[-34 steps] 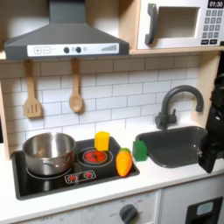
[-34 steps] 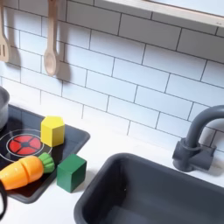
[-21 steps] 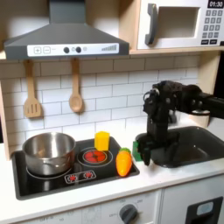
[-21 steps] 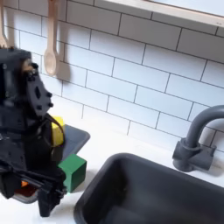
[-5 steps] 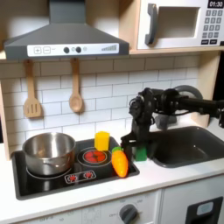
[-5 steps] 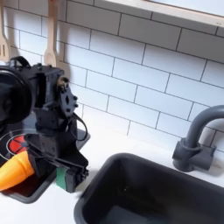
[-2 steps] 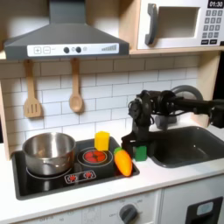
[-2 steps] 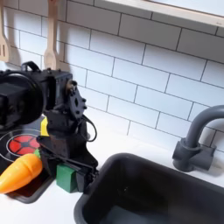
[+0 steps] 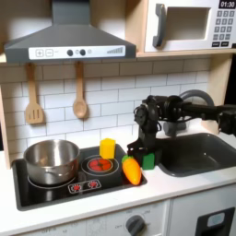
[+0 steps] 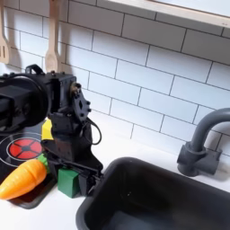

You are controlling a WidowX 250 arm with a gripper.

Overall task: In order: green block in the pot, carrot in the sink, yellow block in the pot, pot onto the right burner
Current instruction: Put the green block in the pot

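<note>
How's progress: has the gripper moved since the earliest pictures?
Yes, gripper went leftward in the first exterior view, across the sink to the green block.

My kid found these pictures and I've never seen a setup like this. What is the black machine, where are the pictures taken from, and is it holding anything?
It is a robot arm working at a toy kitchen. Both pictures come from cameras off the arm: the first exterior view faces the whole kitchen, the second exterior view looks close at the counter. The hand is down around the green block; whether it grips is unclear. Beside it lie the carrot, the yellow block and the pot, with the sink nearby.
</note>
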